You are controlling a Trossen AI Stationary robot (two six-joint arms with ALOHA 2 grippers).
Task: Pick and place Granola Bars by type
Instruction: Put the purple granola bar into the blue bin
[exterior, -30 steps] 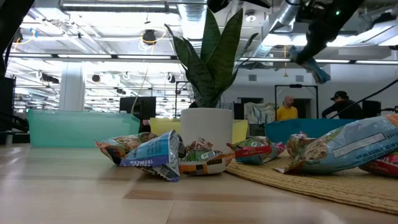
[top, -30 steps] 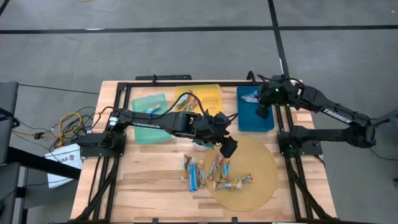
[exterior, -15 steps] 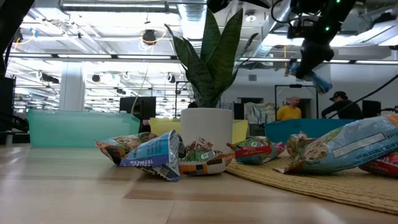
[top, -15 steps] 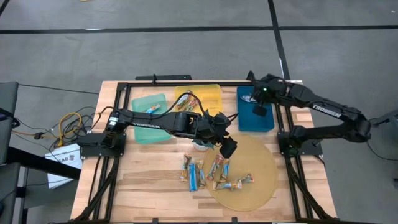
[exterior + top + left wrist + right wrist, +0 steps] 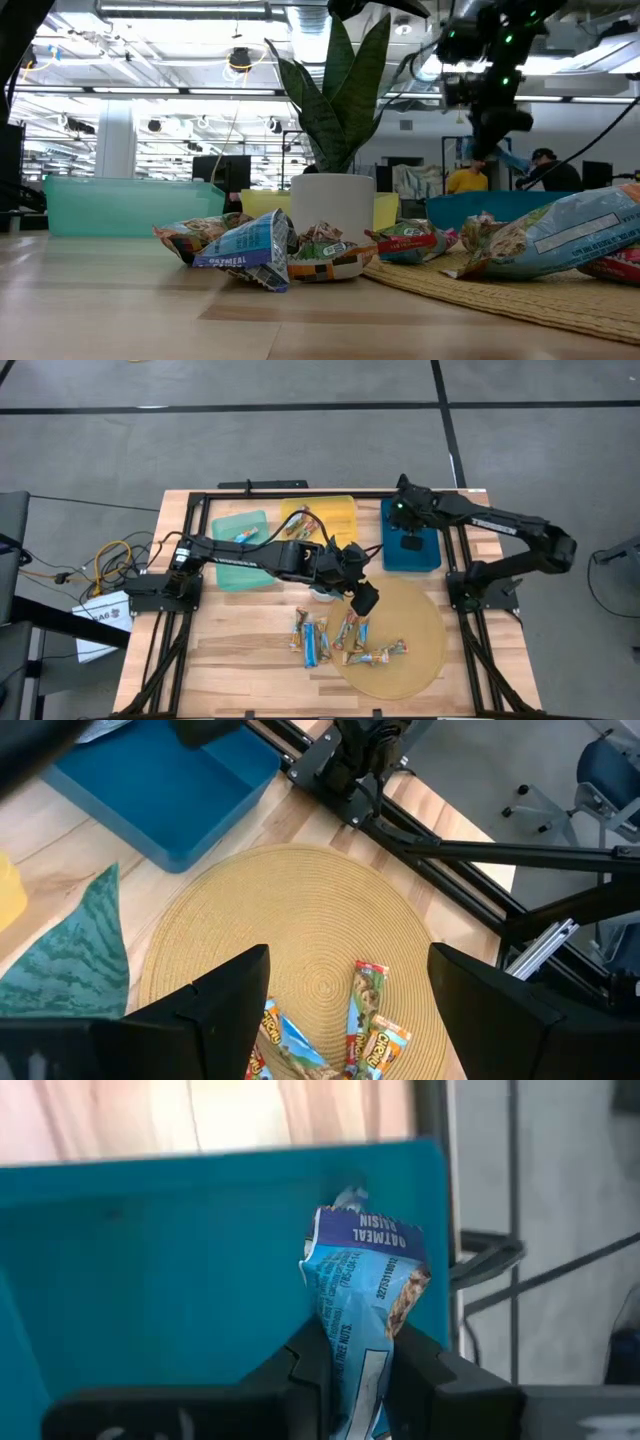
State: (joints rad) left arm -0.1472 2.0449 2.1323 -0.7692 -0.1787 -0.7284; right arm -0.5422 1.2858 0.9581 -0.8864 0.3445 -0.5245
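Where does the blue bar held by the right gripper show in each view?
High: hidden under the right gripper, over the blue bin.
Low: blue bar upper right, in the gripper above the bin.
Left wrist: not in it.
Right wrist: centre, between the fingers.
Shared landmark: the blue bin.

We are in an open-plan robotics lab or workshop. A wooden table [image 5: 250,650] framed in black rails stands on a grey floor [image 5: 300,440] marked with dark lines, loose cables [image 5: 110,560] beside it. Behind it we see exposed ceiling ducts [image 5: 180,12], strip lights, monitors, and people [image 5: 462,178] at workstations.
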